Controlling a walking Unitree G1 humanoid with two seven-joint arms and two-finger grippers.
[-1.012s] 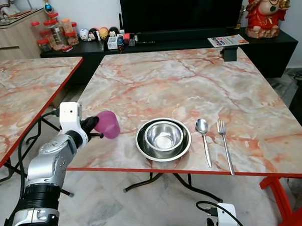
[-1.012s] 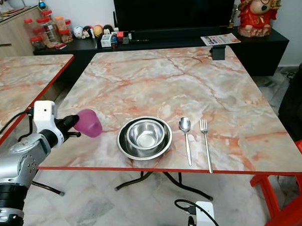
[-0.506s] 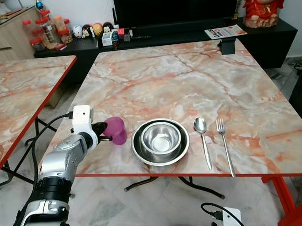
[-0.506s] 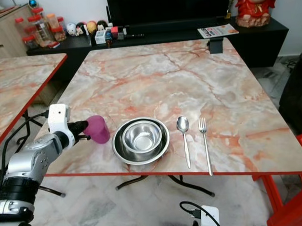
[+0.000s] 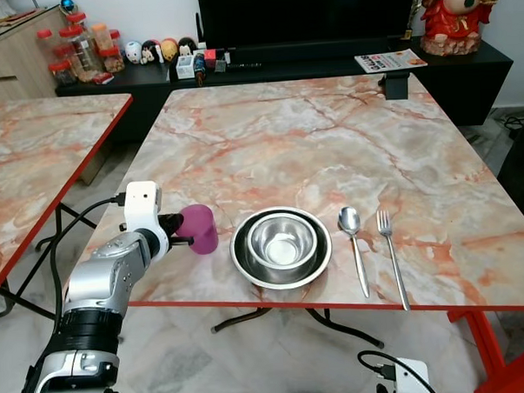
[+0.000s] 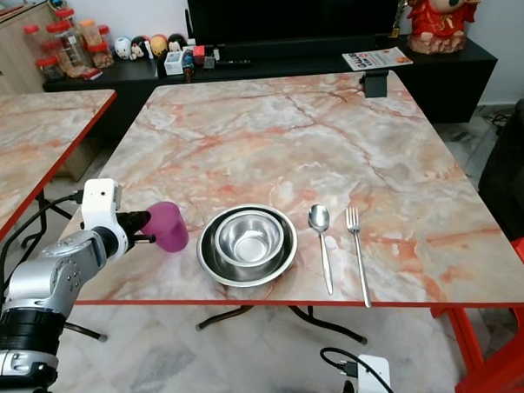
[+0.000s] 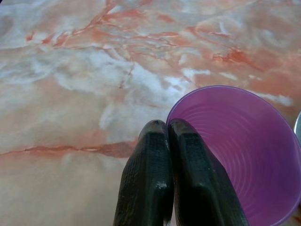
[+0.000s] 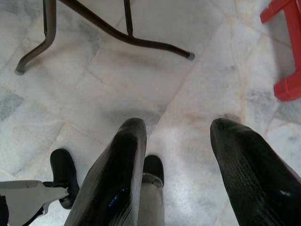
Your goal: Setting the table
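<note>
Cup held near the table's front edge, just beside the bowl.

My left gripper (image 7: pixel 168 141) is pinched tight on the purple cup's (image 5: pixel 198 228) rim; it appears grounded, though I cannot confirm. A careless release could tip it off the table (image 5: pixel 329 141) edge or knock the bowl (image 5: pixel 281 246). Open room lies beyond the bowl. Right gripper (image 8: pixel 176 165) hangs spread, empty.
</note>
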